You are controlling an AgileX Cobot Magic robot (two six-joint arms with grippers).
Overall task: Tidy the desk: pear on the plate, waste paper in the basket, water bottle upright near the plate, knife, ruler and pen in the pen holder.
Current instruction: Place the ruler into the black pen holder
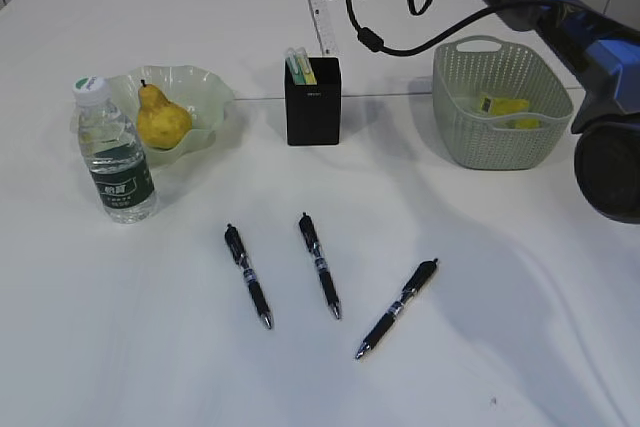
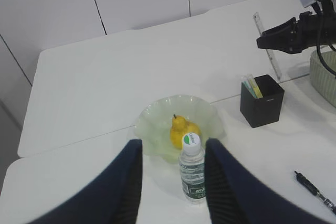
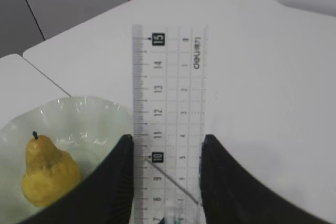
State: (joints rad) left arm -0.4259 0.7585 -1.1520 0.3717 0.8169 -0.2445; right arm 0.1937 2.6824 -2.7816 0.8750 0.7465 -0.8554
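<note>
My right gripper [image 3: 168, 139] is shut on the clear ruler [image 3: 168, 93], which hangs upright [image 1: 321, 29] just above the black pen holder [image 1: 312, 105]. Pale green and yellow handles [image 1: 301, 66] stick out of the holder; I cannot tell if one is the knife. The pear [image 1: 161, 118] lies on the green plate [image 1: 205, 87], with the water bottle [image 1: 113, 152] upright beside it. Three black pens [image 1: 320, 264] lie on the desk [image 1: 500, 297]. Waste paper [image 1: 503, 107] sits in the basket [image 1: 500, 142]. My left gripper [image 2: 173, 145] hovers open, high and well back from the bottle [image 2: 192, 174].
The right arm [image 1: 560, 7] and its cable stretch across the back, over the basket. A seam between two tabletops [image 1: 390, 94] runs behind the holder. The left arm is outside the exterior view.
</note>
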